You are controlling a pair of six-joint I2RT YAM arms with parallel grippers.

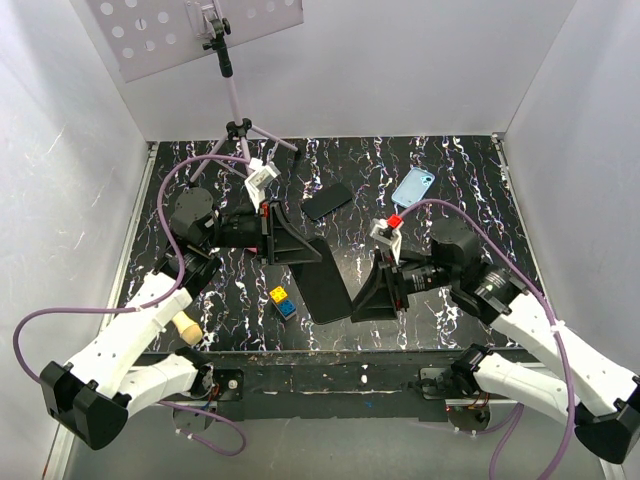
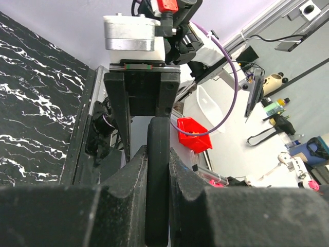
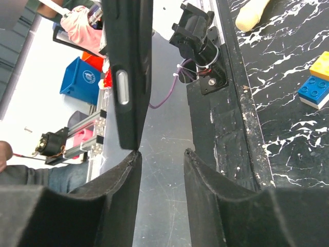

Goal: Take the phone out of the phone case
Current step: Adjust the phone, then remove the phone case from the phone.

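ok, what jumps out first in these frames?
Both arms meet mid-table on a black slab with a side button, held on edge: the left gripper is shut on it, the right gripper open beside it. Behind them, a light blue phone case lies at the far right, apart from a thin black phone nearer the centre.

Much of what I hold is out of sight.
My left gripper (image 2: 157, 153) covers both faces of the black slab (image 2: 157, 190), and its lower end runs past the view's bottom edge. Above my right gripper (image 3: 162, 154), its top is cut off. Phone or case, I cannot tell.
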